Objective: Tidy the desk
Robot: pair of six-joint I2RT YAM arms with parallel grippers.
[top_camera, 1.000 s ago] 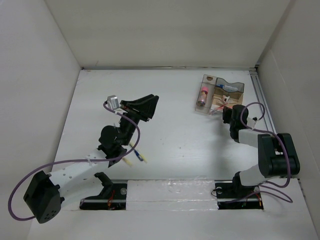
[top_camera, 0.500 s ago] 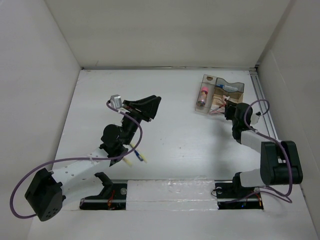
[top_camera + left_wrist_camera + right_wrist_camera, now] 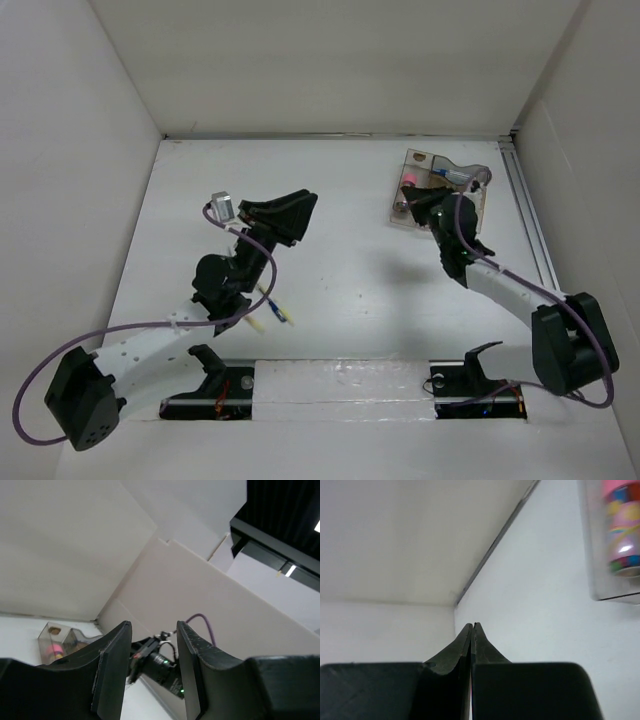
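The desk [image 3: 350, 200] is a white tabletop walled by white panels. My left gripper [image 3: 285, 215] hangs raised over its left-centre, open and empty. In the left wrist view the left gripper [image 3: 152, 626] frames the right arm's wrist between its fingers [image 3: 117, 670]. My right gripper [image 3: 420, 205] hovers at the near-left corner of the clear compartment tray [image 3: 470, 180], partly covering it. In the right wrist view the right gripper [image 3: 472, 625] is shut, jaws flat together with nothing seen between them, pointing over the bare desk [image 3: 545, 605].
A pink patterned cylinder [image 3: 622, 535] lies in the tray's left compartment [image 3: 408, 178]. Small yellow and blue items [image 3: 273, 314] lie on the desk beside the left arm. A metal rail [image 3: 525, 205] runs along the right edge. The tray also shows at far right.
The right arm swung left from the tray's near-right side to its near-left corner, and its jaws closed. The left gripper shifted slightly left.
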